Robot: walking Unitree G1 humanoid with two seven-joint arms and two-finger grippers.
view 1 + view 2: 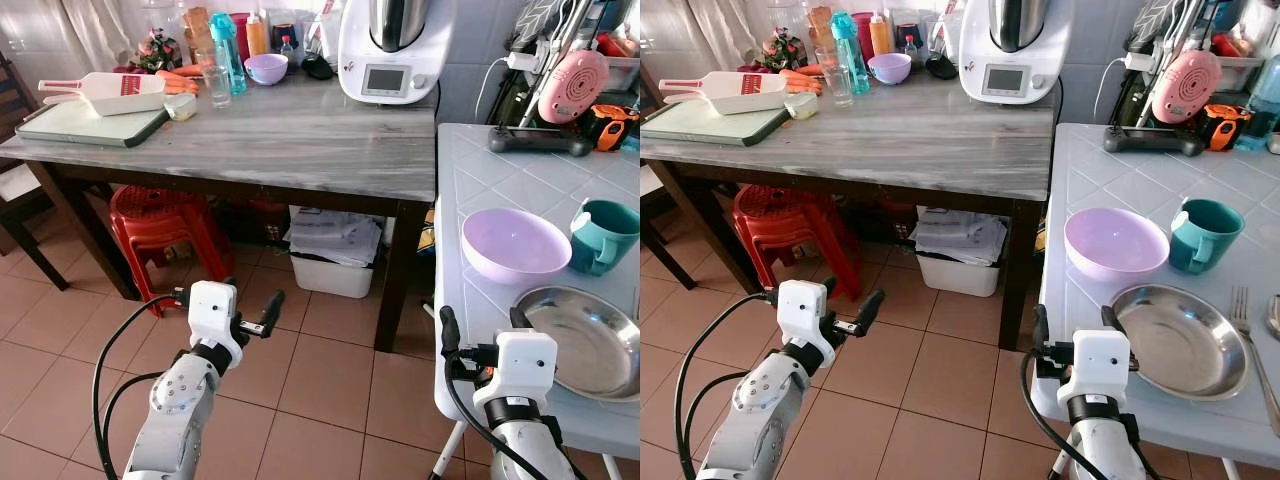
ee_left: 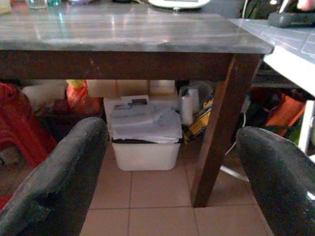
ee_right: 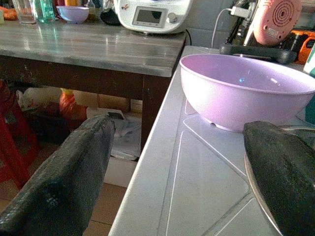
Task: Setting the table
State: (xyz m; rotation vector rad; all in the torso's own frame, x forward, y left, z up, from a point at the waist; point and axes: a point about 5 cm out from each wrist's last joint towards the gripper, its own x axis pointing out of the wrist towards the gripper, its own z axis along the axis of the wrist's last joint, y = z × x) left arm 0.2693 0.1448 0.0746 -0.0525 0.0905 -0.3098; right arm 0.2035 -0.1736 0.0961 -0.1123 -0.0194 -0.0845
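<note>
On the white tiled table (image 1: pixel 480 170) at my right stand a large purple bowl (image 1: pixel 510 243), a teal mug (image 1: pixel 603 235) and a steel plate (image 1: pixel 585 340). A fork (image 1: pixel 1250 340) lies just right of the plate. My right gripper (image 1: pixel 484 325) is open at the table's near left edge, one finger over the plate's rim, holding nothing. In the right wrist view the purple bowl (image 3: pixel 246 91) sits just ahead between the fingers (image 3: pixel 64 172). My left gripper (image 1: pixel 228 294) hangs open and empty over the floor, pointing at the wooden table's leg (image 2: pixel 219 128).
A grey-topped wooden table (image 1: pixel 300 140) stands ahead with a food processor (image 1: pixel 395 50), a cutting board (image 1: pixel 85 122), a small purple bowl (image 1: pixel 266 68) and bottles. Under it are a red stool (image 1: pixel 160 225) and a white bin (image 1: pixel 335 270). A black controller (image 1: pixel 540 140) and a pink appliance (image 1: pixel 572 85) sit at the white table's back.
</note>
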